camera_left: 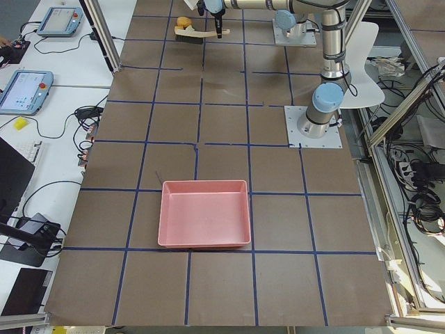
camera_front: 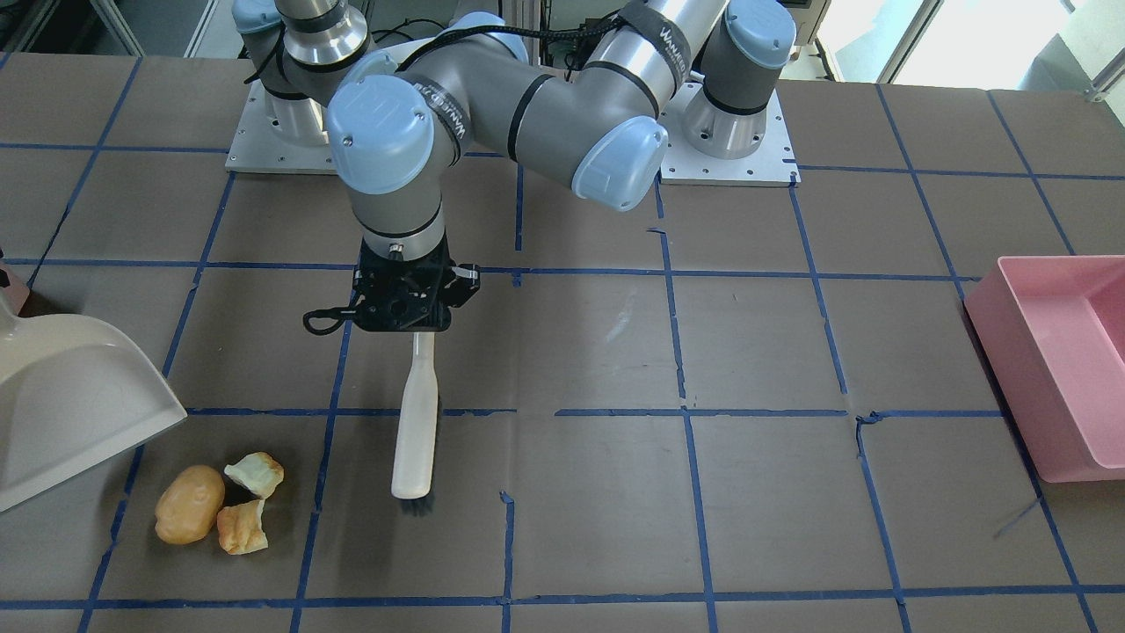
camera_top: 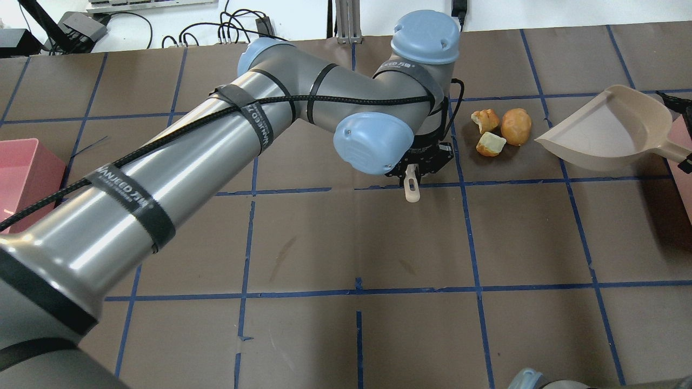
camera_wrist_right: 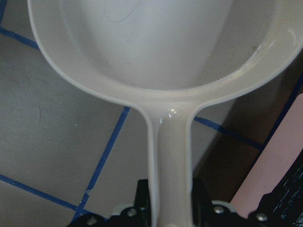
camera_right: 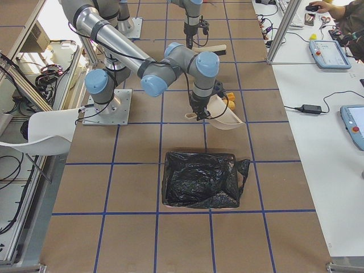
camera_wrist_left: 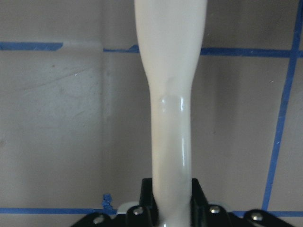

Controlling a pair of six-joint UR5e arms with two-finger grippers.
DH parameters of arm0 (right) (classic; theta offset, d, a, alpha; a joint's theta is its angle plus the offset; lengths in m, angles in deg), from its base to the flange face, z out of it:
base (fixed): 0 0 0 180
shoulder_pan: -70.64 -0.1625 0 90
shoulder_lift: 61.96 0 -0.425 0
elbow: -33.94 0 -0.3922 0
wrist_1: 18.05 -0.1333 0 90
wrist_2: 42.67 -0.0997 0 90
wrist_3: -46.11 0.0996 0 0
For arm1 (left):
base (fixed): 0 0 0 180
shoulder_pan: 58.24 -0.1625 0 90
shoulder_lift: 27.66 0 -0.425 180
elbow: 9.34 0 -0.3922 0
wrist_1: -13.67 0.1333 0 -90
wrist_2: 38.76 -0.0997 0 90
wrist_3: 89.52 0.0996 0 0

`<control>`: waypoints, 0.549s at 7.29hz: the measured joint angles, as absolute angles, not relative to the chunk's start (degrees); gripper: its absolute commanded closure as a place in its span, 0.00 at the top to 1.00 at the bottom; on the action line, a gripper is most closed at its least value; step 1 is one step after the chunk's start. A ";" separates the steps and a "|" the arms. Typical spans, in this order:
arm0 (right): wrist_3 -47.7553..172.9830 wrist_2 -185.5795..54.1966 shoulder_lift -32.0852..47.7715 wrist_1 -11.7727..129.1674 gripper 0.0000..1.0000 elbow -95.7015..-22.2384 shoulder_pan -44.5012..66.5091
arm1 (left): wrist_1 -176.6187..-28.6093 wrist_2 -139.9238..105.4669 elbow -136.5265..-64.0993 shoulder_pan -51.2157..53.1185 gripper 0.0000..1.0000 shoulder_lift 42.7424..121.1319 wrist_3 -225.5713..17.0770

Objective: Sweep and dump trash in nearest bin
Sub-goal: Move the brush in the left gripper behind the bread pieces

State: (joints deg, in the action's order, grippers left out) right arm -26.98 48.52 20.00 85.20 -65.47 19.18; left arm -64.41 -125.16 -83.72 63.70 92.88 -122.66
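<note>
— Brush (camera_wrist_left: pixel 170 118) handle fills my left wrist camera, with the left hand (camera_wrist_left: pixel 171 213) closed tight on its thin end. The bristles hang near the trash (camera_front: pixel 215 505) without touching it.

— Where exactly is that trash?

— Three lumps huddle on the tabletop (camera_front: pixel 747 352) on the robot's right, between the bristles and the mouth of the dustpan (camera_front: pixel 70 396). My right hand (camera_wrist_right: pixel 170 210) is clamped round the dustpan's handle.

— What could spoil it?

— The potato-shaped lump (camera_front: pixel 189 504) is round, so a brisk stroke could roll it wide of the pan. The two torn chunks may part and slip round the bristles, though these look at least as wide as the pile. If the pan's lip is off the tabletop, and I can't tell, lumps could go under it. My left arm reaches across into the right arm's half, so the two could knock.

— Anything in the way?

— Nothing lies between brush and lumps. The nearest bin (camera_wrist_right: pixel 277 184) shows whole, lined with a black bag, just beside the pan handle. The rose-pink tub (camera_front: pixel 1055 360) sits well apart at the robot's left end, and it's the wrong one.
</note>
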 measured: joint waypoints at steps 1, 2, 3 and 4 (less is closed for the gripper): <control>-31.22 48.92 19.78 85.28 0.17 -66.54 19.76 | -64.96 -125.02 -80.03 63.72 0.00 95.67 -121.37; -34.76 49.27 19.55 85.33 0.17 -67.10 20.40 | -65.20 -124.99 -77.52 63.84 0.00 97.63 -119.71; -38.07 49.36 18.77 85.46 0.18 -67.33 21.25 | -65.23 -125.04 -75.97 64.14 0.00 98.96 -118.19; -40.87 49.41 17.11 85.75 0.18 -67.36 21.95 | -65.30 -124.87 -74.90 64.55 0.00 100.02 -117.01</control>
